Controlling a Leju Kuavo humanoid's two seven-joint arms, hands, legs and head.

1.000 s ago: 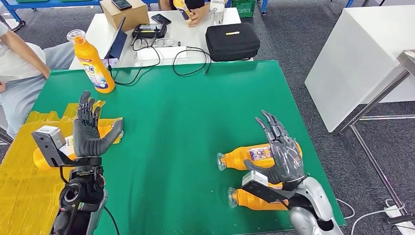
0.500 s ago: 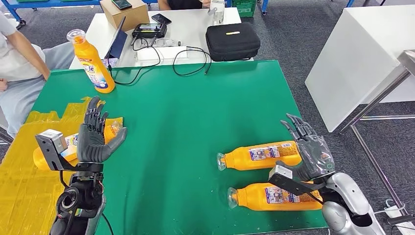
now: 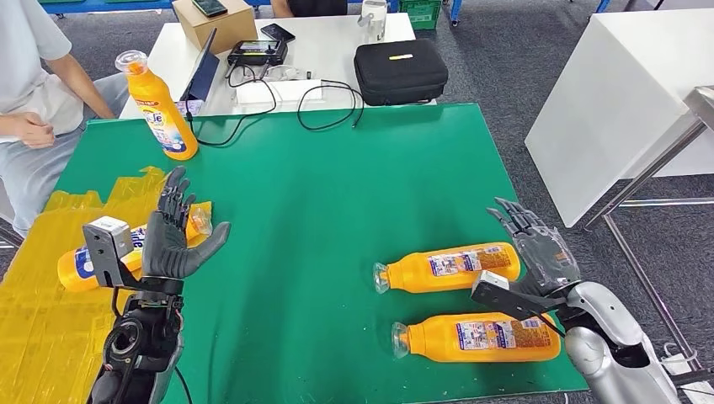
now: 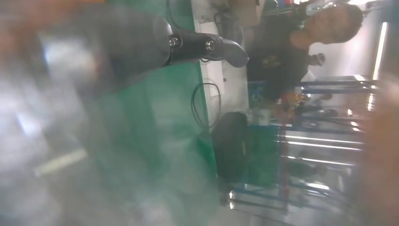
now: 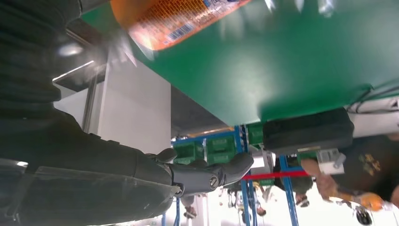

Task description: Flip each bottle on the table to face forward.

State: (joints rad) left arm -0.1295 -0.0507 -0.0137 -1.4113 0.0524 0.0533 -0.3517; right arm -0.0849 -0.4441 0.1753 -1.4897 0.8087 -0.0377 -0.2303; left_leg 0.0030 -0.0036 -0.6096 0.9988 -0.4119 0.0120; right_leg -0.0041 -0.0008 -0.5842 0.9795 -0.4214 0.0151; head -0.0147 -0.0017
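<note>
Two orange bottles lie on their sides on the green table [image 3: 337, 185] at the front right, caps pointing left: the farther bottle [image 3: 446, 268] and the nearer bottle [image 3: 480, 337]. My right hand [image 3: 539, 252] hovers open just right of them, fingers spread, holding nothing. In the right wrist view one bottle's base [image 5: 179, 19] is blurred close to the hand [image 5: 202, 175]. A third bottle [image 3: 80, 263] lies on the yellow mat [image 3: 42, 328] behind my left hand [image 3: 175, 234], which is raised and open. A fourth bottle [image 3: 160, 105] stands upright at the back left.
A white table [image 3: 337, 50] behind the green one carries a black case [image 3: 400, 70], a laptop, cables and a cardboard box. A person [image 3: 38, 93] sits at the far left. Another white table [image 3: 623, 93] stands to the right.
My right hand has moved off the two lying bottles to their right, near the table's edge. My left hand has shifted slightly right. The seated person's arm has moved.
</note>
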